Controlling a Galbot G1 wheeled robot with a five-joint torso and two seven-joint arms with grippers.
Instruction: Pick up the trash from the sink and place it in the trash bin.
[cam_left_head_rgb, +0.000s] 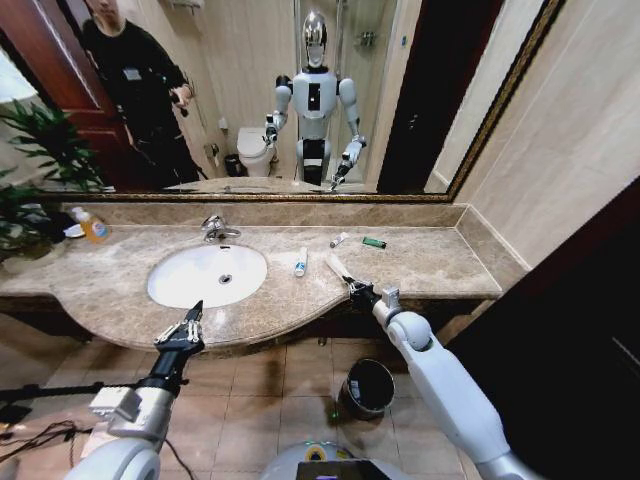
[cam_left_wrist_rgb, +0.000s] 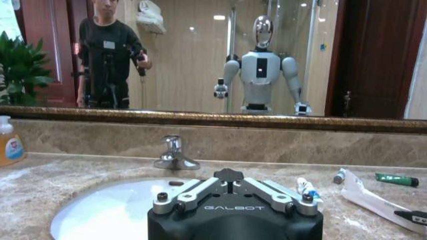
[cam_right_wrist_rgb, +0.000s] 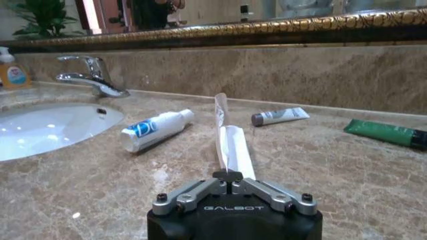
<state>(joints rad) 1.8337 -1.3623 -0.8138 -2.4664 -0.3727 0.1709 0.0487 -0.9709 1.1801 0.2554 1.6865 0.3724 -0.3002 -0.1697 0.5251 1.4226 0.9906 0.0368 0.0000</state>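
The right gripper (cam_left_head_rgb: 352, 287) is at the near edge of the countertop (cam_left_head_rgb: 430, 262), fingers pinched together on the near end of a long white flat packet (cam_right_wrist_rgb: 230, 142), which sticks out away from it toward the mirror. My guess is it grabbed the end because that's the part closest to the counter edge and easiest to reach without dragging the arm over the other stuff. The left gripper (cam_left_head_rgb: 183, 330) hovers out front of the sink (cam_left_head_rgb: 207, 274), near side, fingers closed on nothing, so it's basically just waiting. The rest of the trash is on the marble to the right of the basin, not in it: a white tube with blue marks (cam_right_wrist_rgb: 157, 129) just right of the bowl, a small grey-capped tube (cam_right_wrist_rgb: 279, 116) farther back, and a green packet (cam_right_wrist_rgb: 387, 133) off to the right near the backsplash. The trash bin (cam_left_head_rgb: 369, 386) is on the floor below the counter, pretty much under the right arm, so it looks like a short swing down from the grab. The soap bottle (cam_left_head_rgb: 93, 228) sits far left by the plant (cam_left_head_rgb: 40, 150), well clear of everything.
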